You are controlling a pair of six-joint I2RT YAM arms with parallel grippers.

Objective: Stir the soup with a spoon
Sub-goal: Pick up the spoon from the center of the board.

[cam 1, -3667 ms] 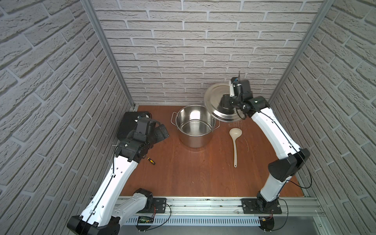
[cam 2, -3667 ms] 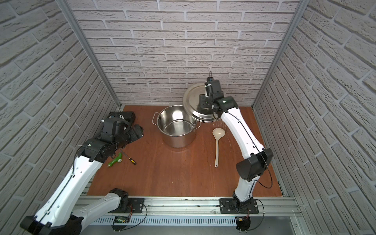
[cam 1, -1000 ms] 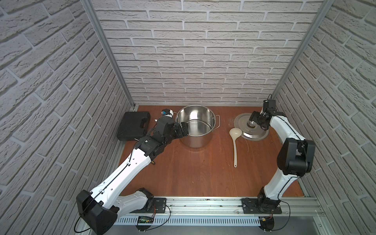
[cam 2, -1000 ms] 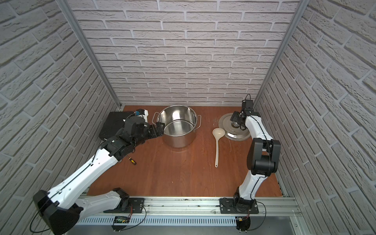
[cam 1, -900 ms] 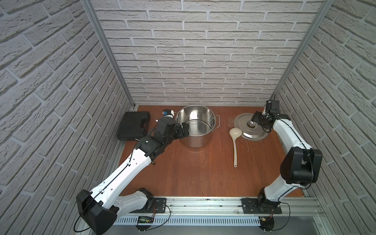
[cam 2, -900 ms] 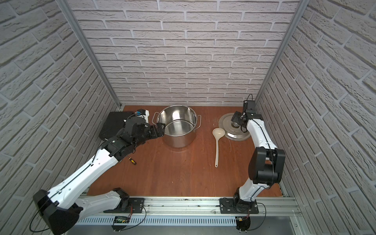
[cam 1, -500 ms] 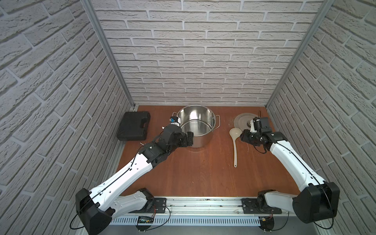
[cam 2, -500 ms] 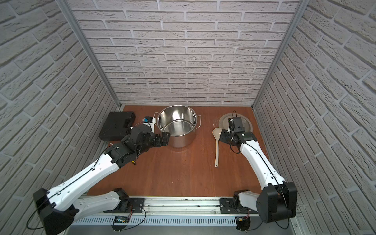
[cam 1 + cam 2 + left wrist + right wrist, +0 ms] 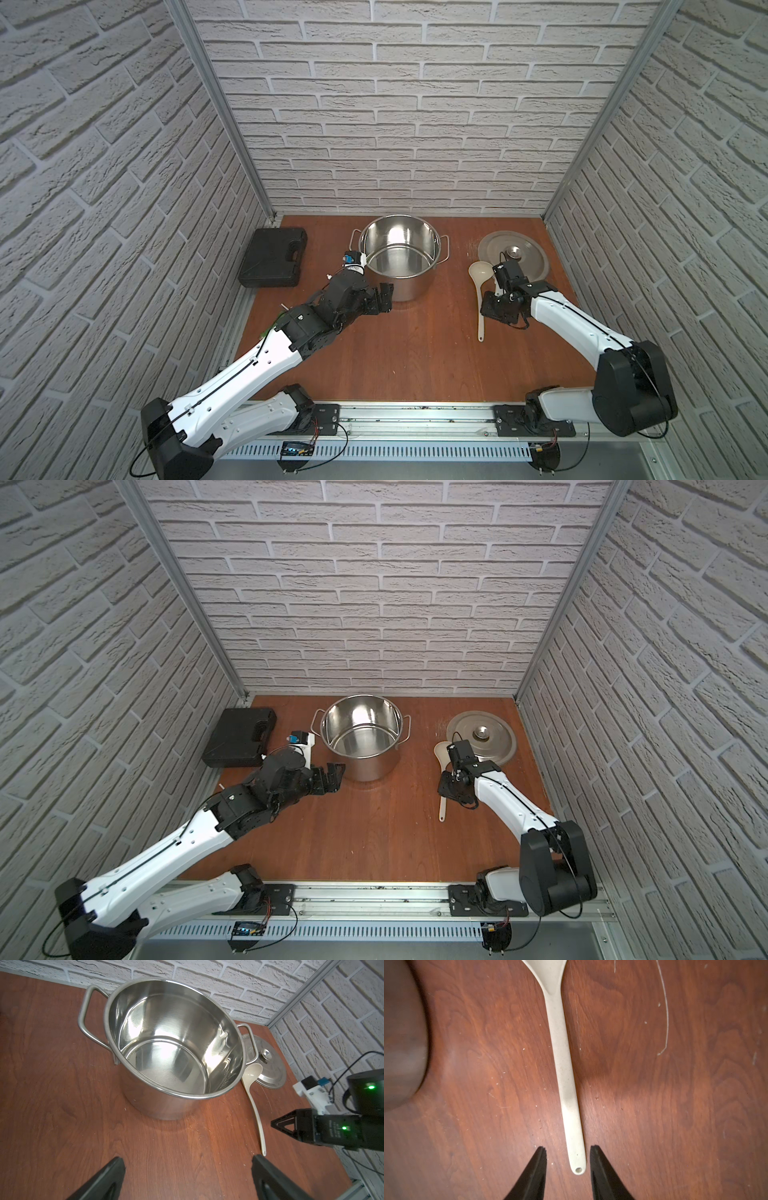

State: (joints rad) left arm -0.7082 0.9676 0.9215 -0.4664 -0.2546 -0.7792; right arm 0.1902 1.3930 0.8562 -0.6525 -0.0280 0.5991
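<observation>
Cream-beige plastic spoon [image 9: 560, 1059] with long slim handle lies flat on the wooden table [image 9: 675, 1105]; right gripper [image 9: 567, 1148] hovers above its handle, jaws partly open, touching nothing.

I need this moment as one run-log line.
phase: pre-grasp | right end effector: open, above spoon handle, no contact | left end effector: open, near pot | spoon: flat on table
</observation>
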